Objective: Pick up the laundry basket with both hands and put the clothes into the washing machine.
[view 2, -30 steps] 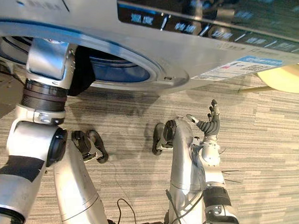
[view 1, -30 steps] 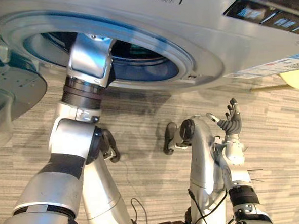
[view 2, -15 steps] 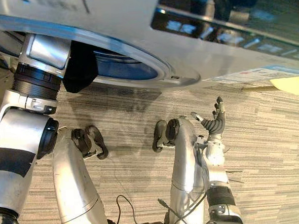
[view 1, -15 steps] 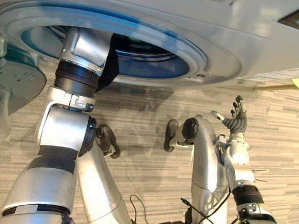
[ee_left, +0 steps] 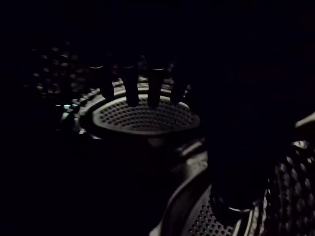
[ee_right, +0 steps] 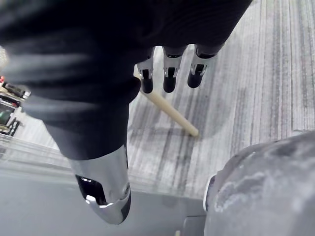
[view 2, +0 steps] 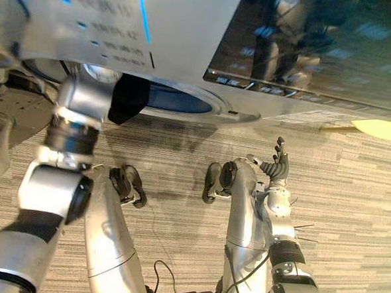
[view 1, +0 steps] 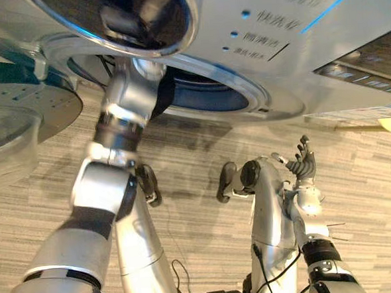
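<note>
Washer (view 1: 275,42) sits at 12 o'clock in eye view, port (view 1: 206,96) facing robot. Drum (ee_left: 142,115) axis est. horizontal, running front-to-back, away from robot. Door (view 1: 21,117) stands open at 9 o'clock.

Clothes: drum interior too dark to tell if any lie there. Est. handling: soft, limp, light, non-fragile, no fixed long axis. Grip by bunching fabric mid-mass, not at an edge.

L arm enters port. L hand (ee_left: 130,88) is inside drum, fingers straight and apart above perforated wall, nothing seen between them. R hand (view 1: 303,163) at 3 o'clock, well apart from port, above floor (view 1: 365,202), fingers spread, empty.
</note>
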